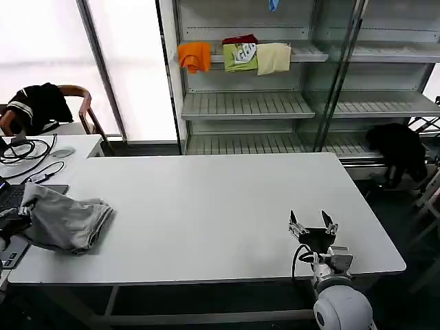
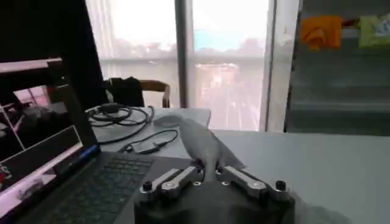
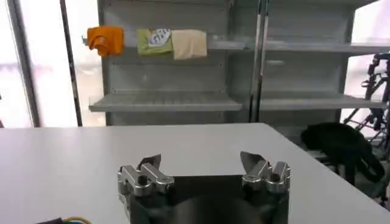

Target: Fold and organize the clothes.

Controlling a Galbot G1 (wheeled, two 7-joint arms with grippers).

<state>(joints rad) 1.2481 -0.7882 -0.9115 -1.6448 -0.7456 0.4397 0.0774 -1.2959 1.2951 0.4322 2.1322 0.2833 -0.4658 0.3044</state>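
A light grey shirt (image 1: 69,220) lies crumpled on the left end of the white table (image 1: 220,206), partly over a laptop. My left gripper (image 2: 207,175) is shut on a fold of this shirt (image 2: 198,143), and the cloth rises in a peak from between the fingers. No print or collar shows on it. My right gripper (image 1: 313,225) hovers low over the table's front right part, open, with nothing between its fingers (image 3: 149,163).
An open laptop (image 2: 67,176) and cables (image 1: 24,151) sit at the table's left end. A chair with a black garment (image 1: 41,103) stands behind. Shelves (image 1: 247,103) at the back carry orange, green and beige cloths. Another black garment (image 1: 399,148) hangs at the right.
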